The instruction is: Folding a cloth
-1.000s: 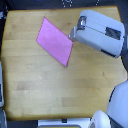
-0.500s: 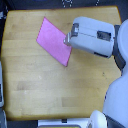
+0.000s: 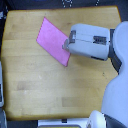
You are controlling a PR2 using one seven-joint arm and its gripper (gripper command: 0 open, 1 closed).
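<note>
The cloth is a flat pink-magenta piece lying at an angle on the wooden tabletop, toward the far middle. My arm comes in from the exterior view's right, and the gripper sits over the cloth's right edge, near its lower right corner. The bulky grey-white wrist housing hides the fingers, so I cannot see whether they are open or shut, or whether they touch the fabric. The cloth's right side is partly covered by the gripper.
The robot's white body fills the exterior view's right and lower right. Dark floor shows past the table's left edge. A white object sits at the left border.
The arm has moved toward the exterior view's left, from beside the cloth to over its right edge. The cloth lies as before.
</note>
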